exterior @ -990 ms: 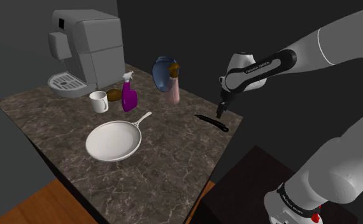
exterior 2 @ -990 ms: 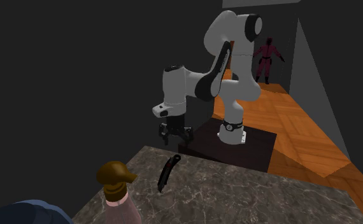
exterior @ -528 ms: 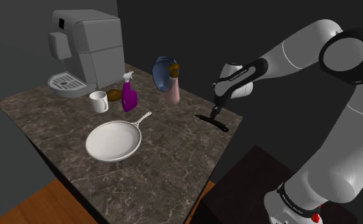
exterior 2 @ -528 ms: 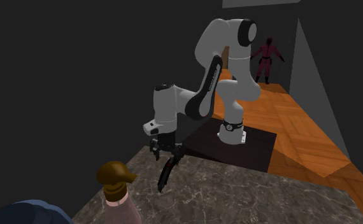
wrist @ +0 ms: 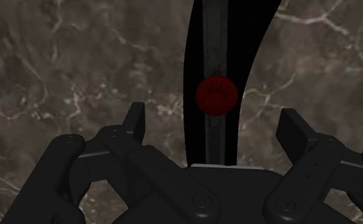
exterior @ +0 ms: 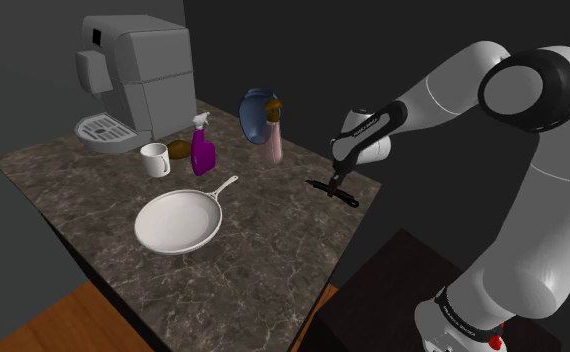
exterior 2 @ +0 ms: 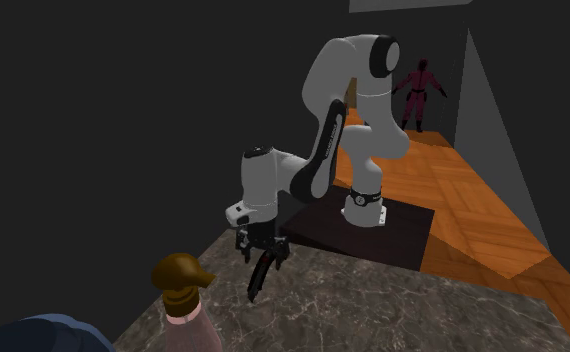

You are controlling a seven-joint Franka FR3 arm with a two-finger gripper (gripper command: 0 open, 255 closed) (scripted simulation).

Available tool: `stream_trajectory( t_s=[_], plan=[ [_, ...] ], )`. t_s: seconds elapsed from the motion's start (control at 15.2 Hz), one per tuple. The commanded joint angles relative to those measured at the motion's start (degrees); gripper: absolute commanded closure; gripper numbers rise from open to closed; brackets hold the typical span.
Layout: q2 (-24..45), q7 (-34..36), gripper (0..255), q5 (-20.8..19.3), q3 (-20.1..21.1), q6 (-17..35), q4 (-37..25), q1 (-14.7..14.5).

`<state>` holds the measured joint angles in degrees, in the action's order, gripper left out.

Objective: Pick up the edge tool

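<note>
We see the knife (exterior: 348,198) lying flat on the tabletop (exterior: 263,260), right of centre in the shoulder view. Our gripper (wrist: 212,118) hangs just above, fingers (wrist: 134,121) spread open with the knife between them. Nothing is gripped yet; lowering, closing and lifting remain

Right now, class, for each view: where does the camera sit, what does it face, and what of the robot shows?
Shoulder view: high beside the stand, looking down over the counter; arm and gripper show.
Second exterior view: across the counter, facing arm and stand.
Wrist view: on the hand, looking down at the black knife between open fingers.
Shared: black knife in all three.
</note>
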<state>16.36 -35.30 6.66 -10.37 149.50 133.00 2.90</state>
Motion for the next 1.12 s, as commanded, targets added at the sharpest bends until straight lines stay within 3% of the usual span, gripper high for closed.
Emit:
stream_trajectory(
  t_s=[0.0, 0.59, 1.06],
  plan=[
    [0.14, -0.05, 255, 0.06, 0.03, 0.15, -0.01, 0.03],
    [0.12, -0.04, 255, 0.06, 0.03, 0.18, 0.04, 0.02],
    [-4.69, 1.38, 255, -1.91, -0.88, -4.67, -0.11, -0.59]
  ],
)
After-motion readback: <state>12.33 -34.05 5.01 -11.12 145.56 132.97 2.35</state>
